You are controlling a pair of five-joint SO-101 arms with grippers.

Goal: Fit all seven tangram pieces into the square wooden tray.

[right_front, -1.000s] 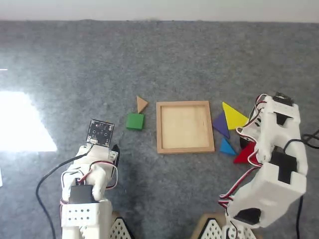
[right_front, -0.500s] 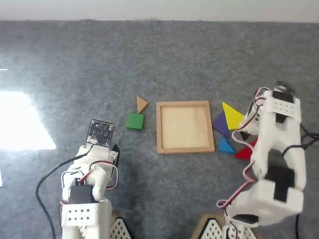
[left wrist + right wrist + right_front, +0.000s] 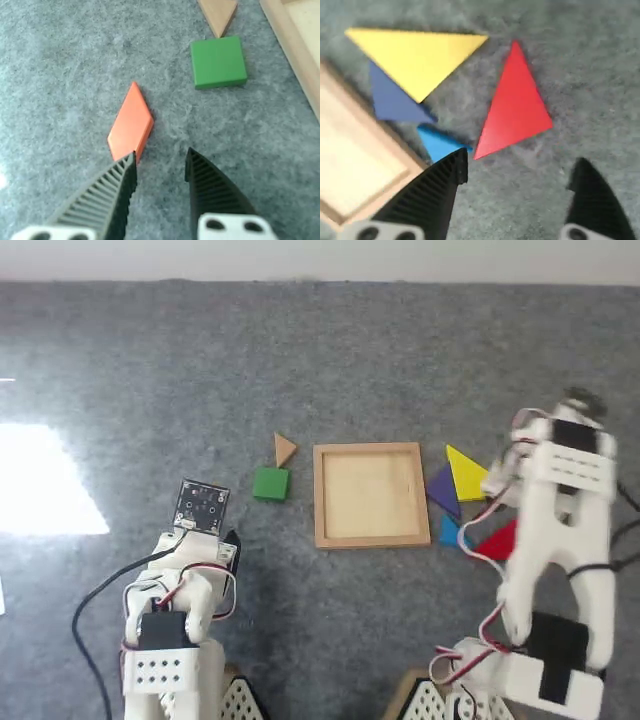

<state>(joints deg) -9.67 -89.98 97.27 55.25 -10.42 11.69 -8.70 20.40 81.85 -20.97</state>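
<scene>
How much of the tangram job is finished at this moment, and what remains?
Nothing is done yet: the tray holds no piece. Nothing is in hand either; the left gripper is open near the orange parallelogram, and the right gripper is open near the red triangle. All seven are left: those two, the green square, tan triangle, yellow triangle, purple triangle and blue triangle.

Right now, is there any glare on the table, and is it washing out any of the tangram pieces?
High view: a bright glare patch whitens the grey mat far left of the green square and wooden tray, touching no piece. Left wrist view: the orange parallelogram is evenly lit. Right wrist view: the red triangle shows no glare.
</scene>
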